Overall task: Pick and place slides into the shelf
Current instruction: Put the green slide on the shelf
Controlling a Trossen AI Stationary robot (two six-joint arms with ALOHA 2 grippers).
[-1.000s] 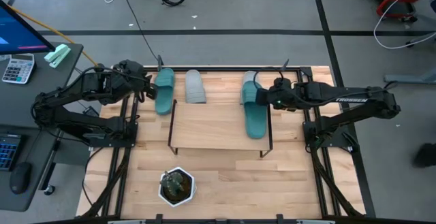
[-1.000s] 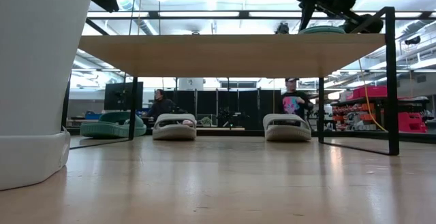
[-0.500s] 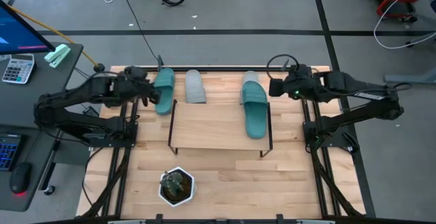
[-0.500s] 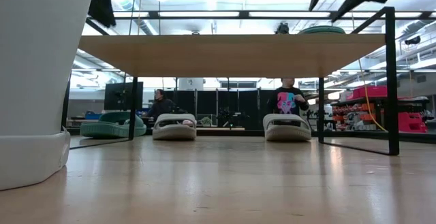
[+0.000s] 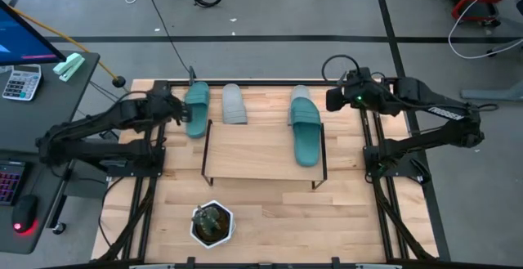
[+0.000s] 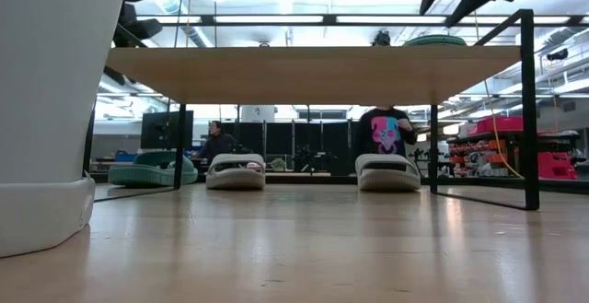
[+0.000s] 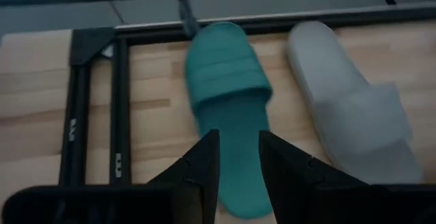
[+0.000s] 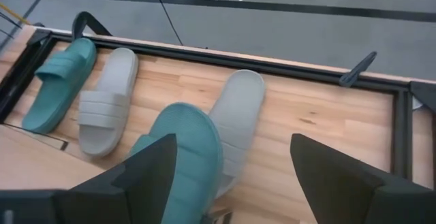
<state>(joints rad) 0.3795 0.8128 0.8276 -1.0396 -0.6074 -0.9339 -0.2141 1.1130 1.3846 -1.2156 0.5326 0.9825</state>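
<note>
One teal slide lies sole-down on the shelf at its right end, its far end past the board's far edge; it also shows in the low view and the right wrist view. The other teal slide and a grey slide lie on the table beyond the shelf. The second grey slide lies partly under the shelf slide. My left gripper is open, above the left teal slide. My right gripper is open and empty, up and right of the shelf slide.
A white pot with a plant stands on the table near the front edge and fills the low view's left side. Black frame rails run along both table sides. People show in the room beyond the table.
My right gripper has drawn back from the teal slide on the shelf, up and toward the table's right and far edges; the slide stays on the board. My left gripper has come down a little by the left teal slide.
</note>
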